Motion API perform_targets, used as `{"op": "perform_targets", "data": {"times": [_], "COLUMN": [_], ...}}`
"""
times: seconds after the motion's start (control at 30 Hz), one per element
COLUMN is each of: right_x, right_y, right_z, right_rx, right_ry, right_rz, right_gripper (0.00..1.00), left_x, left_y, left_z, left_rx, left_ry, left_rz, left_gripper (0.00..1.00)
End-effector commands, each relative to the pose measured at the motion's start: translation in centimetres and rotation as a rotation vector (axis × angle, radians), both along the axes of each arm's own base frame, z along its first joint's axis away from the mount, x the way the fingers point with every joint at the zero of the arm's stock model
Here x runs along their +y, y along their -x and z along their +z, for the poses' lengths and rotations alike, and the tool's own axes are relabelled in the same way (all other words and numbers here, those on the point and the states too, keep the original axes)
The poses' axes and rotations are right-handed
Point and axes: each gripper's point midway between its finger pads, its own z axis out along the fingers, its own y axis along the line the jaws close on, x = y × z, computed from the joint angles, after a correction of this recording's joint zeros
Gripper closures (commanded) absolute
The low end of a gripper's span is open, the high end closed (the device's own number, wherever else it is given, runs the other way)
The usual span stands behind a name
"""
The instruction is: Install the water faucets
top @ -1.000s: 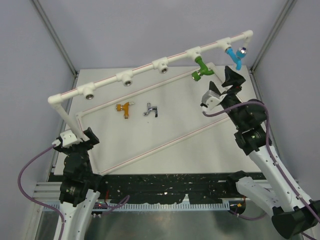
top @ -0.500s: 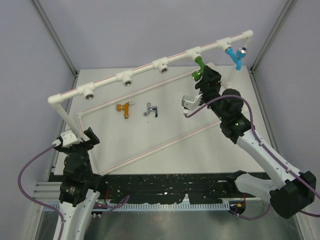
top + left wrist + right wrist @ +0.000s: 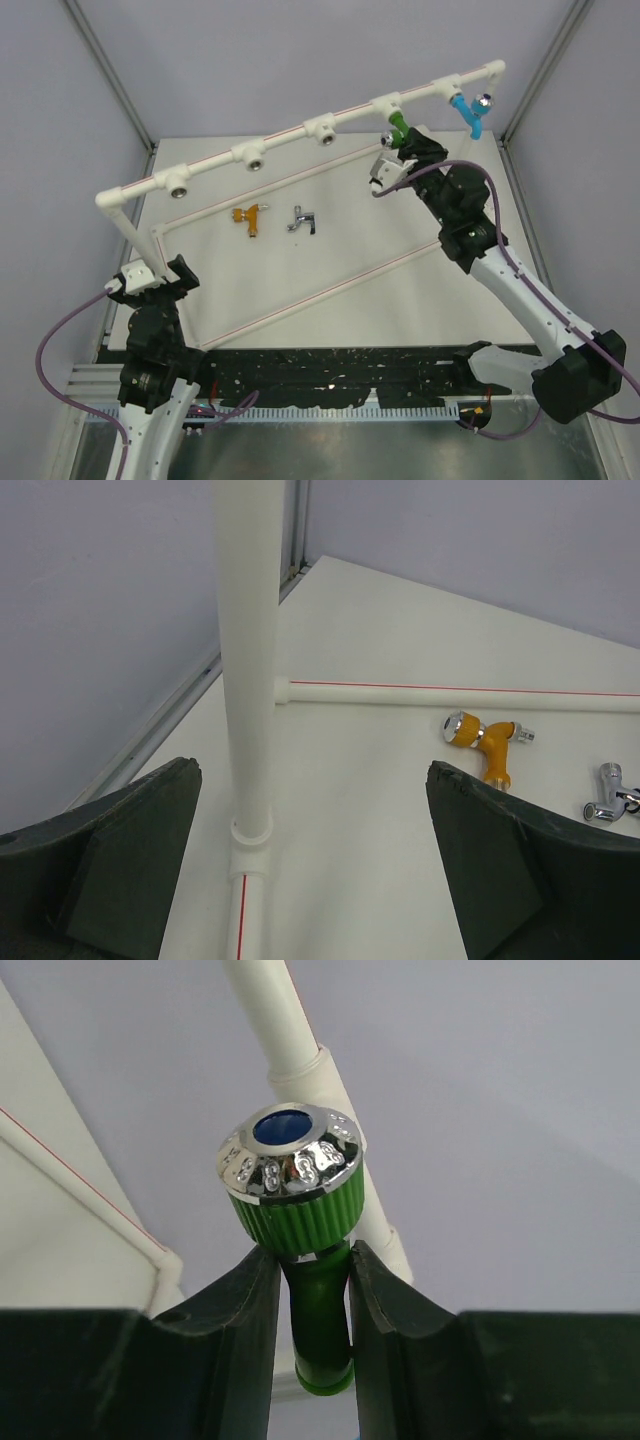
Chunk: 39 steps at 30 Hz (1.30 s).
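Left gripper (image 3: 315,870): spread wide, holding nothing; low at the near left, facing the upright leg of the pipe frame (image 3: 248,680) without touching it.
Frame: white pipe with a red stripe; top rail climbing from near left to far right, five sockets along it.
Three left sockets (image 3: 254,160): bare, metal threads showing, nothing fitted.
Orange faucet (image 3: 250,216): lying loose on the table under the rail, just left of the silver one.
Silver faucet (image 3: 302,219): lying loose on the table too, near the orange one but apart from it.
Green faucet (image 3: 295,1190): hanging from the fourth socket, chrome cap with a blue centre turned toward the right wrist camera.
Right gripper (image 3: 312,1290): raised to the rail, closed on the green stem just below the ribbed knob.
Blue faucet (image 3: 470,112): hanging from the fifth socket at the far right end, free of both grippers.
Done: by the look of it, two of four up in the rail; tightness of the green one not readable.
Left to do: orange and silver to lift and fit, with three bare sockets to choose from.
Table (image 3: 350,270): plain matte white, with the frame's lower pipes lying across it as a slanted rectangle.
Room: pale grey-lilac walls (image 3: 300,50), metal corner posts (image 3: 113,80), black cable track (image 3: 330,362) along the near edge.
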Motion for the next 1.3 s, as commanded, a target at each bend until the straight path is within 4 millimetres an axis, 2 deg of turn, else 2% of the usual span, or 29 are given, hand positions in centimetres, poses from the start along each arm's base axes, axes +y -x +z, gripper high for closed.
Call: {"op": "perform_targets", "data": {"times": [0.0, 0.1, 0.17, 0.27, 0.33, 0.4, 0.47, 0.53, 0.6, 0.63, 0.67, 0.8, 0.9, 0.93, 0.97, 1.0, 1.03, 1.07, 1.1, 1.13, 1.23, 1.27], "right_x": [1.4, 1.4, 0.8, 0.4, 0.3, 0.4, 0.3, -0.2, -0.9, -1.4, -1.6, -2.7, -3.8, -4.3, -4.4, -4.7, -4.7, -5.0, -5.0, -5.7, -7.3, -8.4], "right_y": [1.4, 2.1, 2.4, 2.5, 2.7, 2.9, 2.6, 2.8, 3.8, 3.9, 4.5, 6.4, 7.3, 8.1, 8.2, 9.0, 9.2, 10.1, 10.2, 11.3, 12.7, 12.7], "right_z": [4.5, 5.1, 5.4, 5.2, 5.2, 5.6, 5.0, 5.0, 5.2, 5.1, 5.0, 4.4, 2.9, 3.0, 1.6, 1.6, -0.2, -0.1, -2.1, -2.1, -6.4, -7.4], "right_rx": [0.166, 0.29, 0.325, 0.386, 0.392, 0.352, 0.362, 0.339, 0.307, 0.286, 0.286, 0.236, 0.218, 0.208, 0.243, 0.244, 0.288, 0.279, 0.328, 0.308, 0.384, 0.373], "right_ry": [-0.664, -1.11, -1.292, -1.482, -1.533, -1.477, -1.47, -1.447, -1.408, -1.388, -1.375, -1.257, -1.257, -1.262, -1.256, -1.252, -1.248, -1.255, -1.276, -1.306, -1.408, -1.438], "right_rz": [0.228, 0.375, 0.436, 0.487, 0.538, 0.562, 0.532, 0.522, 0.501, 0.474, 0.461, 0.404, 0.349, 0.336, 0.298, 0.295, 0.262, 0.266, 0.237, 0.233, 0.111, 0.042], "right_gripper": [0.83, 0.86, 0.87, 0.88, 0.89, 0.89, 0.9, 0.86, 0.62, 0.56, 0.45, 0.25, 0.17, 0.1, 0.07, 0.01, 0.05, 0.04, 0.05, 0.05, 0.05, 0.04], "left_x": [0.4, 0.4, 0.4, 0.4, 0.4, 0.4, 0.4, 0.5, 0.5, 0.5, 0.5, 0.4, 0.5, 0.5, 0.5, 0.6, 0.6, 0.7, 0.7, 0.8, 0.9, 0.8], "left_y": [2.3, 2.4, 2.4, 2.5, 2.5, 2.5, 2.6, 2.6, 2.6, 2.6, 2.6, 2.6, 2.8, 2.9, 3.0, 3.3, 3.6, 3.8, 4.1, 4.4, 5.1, 5.3], "left_z": [3.2, 3.3, 3.3, 3.3, 3.4, 3.3, 3.4, 3.3, 3.3, 3.3, 3.3, 3.3, 3.5, 3.5, 3.6, 3.8, 4.0, 4.1, 4.2, 4.2, 4.1, 4.1], "left_rx": [-0.194, -0.201, -0.201, -0.205, -0.206, -0.206, -0.209, -0.208, -0.206, -0.209, -0.208, -0.203, -0.212, -0.215, -0.219, -0.226, -0.23, -0.229, -0.23, -0.227, -0.219, -0.22], "left_ry": [0.041, 0.044, 0.044, 0.046, 0.047, 0.047, 0.047, 0.048, 0.047, 0.048, 0.048, 0.046, 0.055, 0.063, 0.068, 0.074, 0.079, 0.081, 0.082, 0.083, 0.099, 0.108], "left_rz": [-0.012, -0.01, -0.012, -0.013, -0.013, -0.012, -0.013, -0.012, -0.01, -0.01, -0.01, -0.013, -0.008, -0.012, -0.011, -0.013, -0.014, -0.014, -0.013, -0.013, -0.018, -0.023], "left_gripper": [0.0, 0.0, 0.0, 0.0, 0.0, 0.0, 0.0, 0.0, 0.0, 0.0, 0.0, 0.0, 0.0, 0.0, 0.0, 0.0, 0.0, 0.0, 0.0, 0.0, 0.0, 0.0]}}
